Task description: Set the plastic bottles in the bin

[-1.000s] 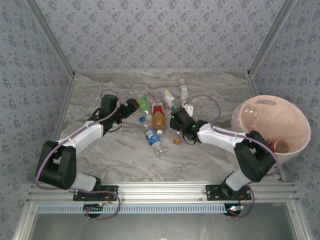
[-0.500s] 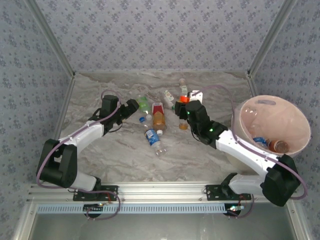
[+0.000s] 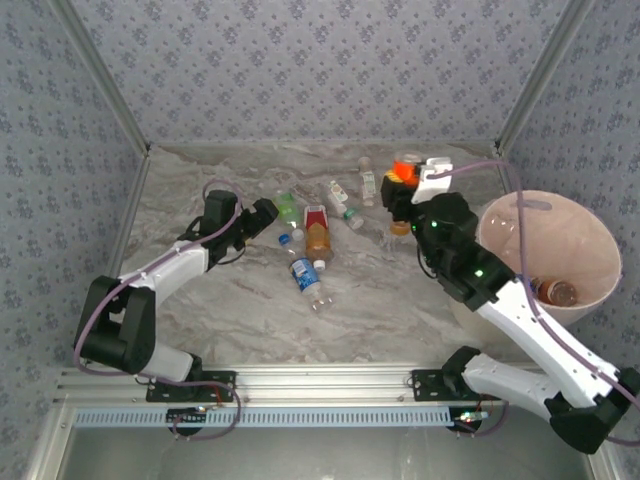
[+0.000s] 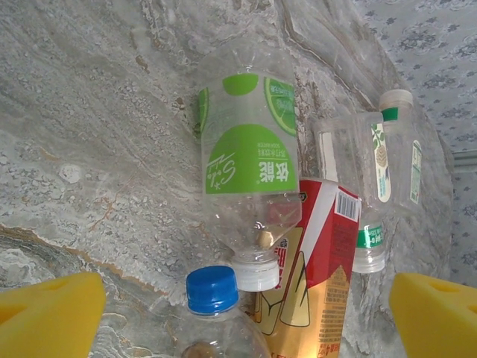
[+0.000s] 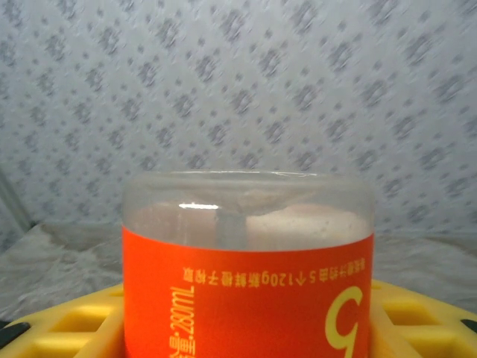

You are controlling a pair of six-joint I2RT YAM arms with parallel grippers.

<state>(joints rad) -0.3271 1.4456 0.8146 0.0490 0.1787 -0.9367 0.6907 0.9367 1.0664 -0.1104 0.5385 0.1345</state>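
- Right gripper (image 3: 403, 195) clenches an orange-label bottle (image 5: 246, 276), its lower end cut off, at the bin's (image 3: 585, 235) 10 o'clock.
- Left gripper (image 3: 268, 212), released, faces a green-label bottle (image 4: 250, 160); the blue-capped bottle (image 4: 212, 298) is cropped.
- 1 brown bottle (image 3: 562, 292) lies inside the bin, partly hidden.

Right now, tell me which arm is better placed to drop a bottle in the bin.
Right. The right gripper holds the orange-labelled bottle, raised near the pink bin. The left gripper is open and empty, by the green-labelled bottle farther away.
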